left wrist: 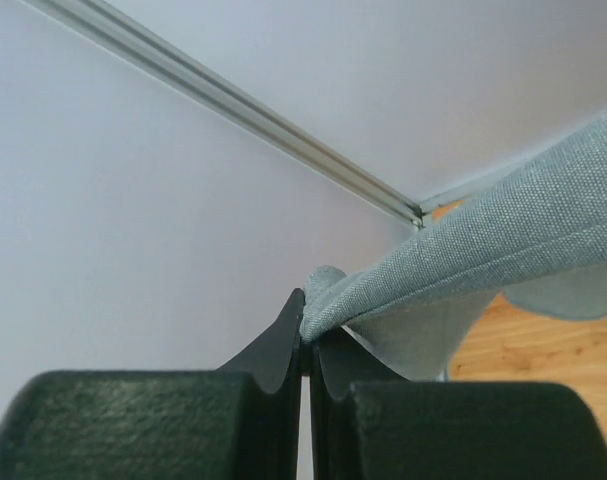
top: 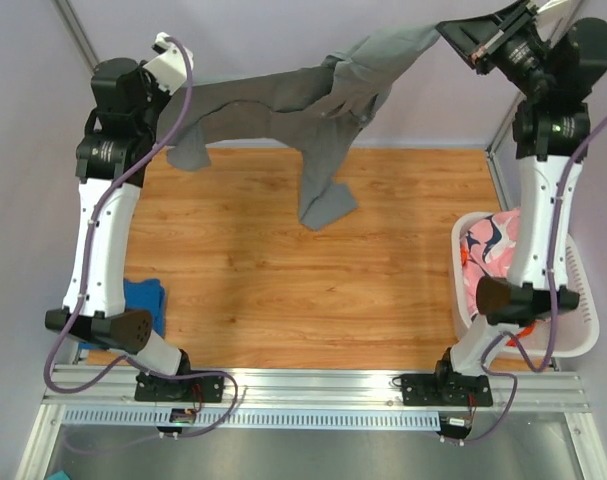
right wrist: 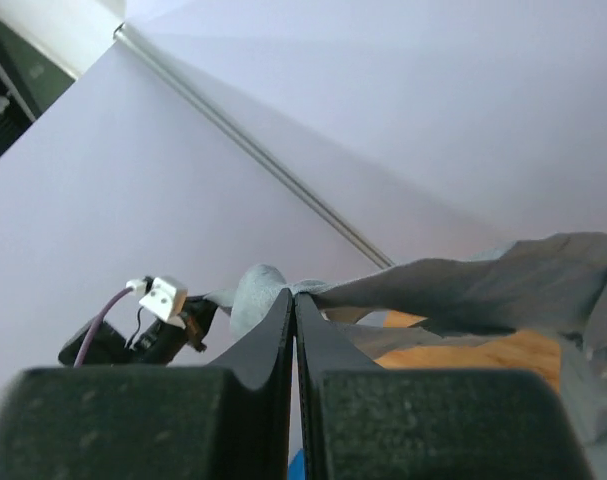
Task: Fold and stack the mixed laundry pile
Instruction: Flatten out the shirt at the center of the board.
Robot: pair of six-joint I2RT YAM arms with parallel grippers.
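While the long grey woven cloth garment [top: 273, 95] hangs stretched above the wooden table [top: 283, 290] | left gripper [left wrist: 305, 335] pinches one end | right gripper [right wrist: 293, 297] pinches the other | loose part droops mid-span | pink patterned cloth [top: 495, 250] lies in the white slotted plastic basket [top: 583, 340]

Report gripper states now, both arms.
Left gripper: closed, pinching an edge of the grey garment.
Right gripper: closed, pinching the same garment's other end.
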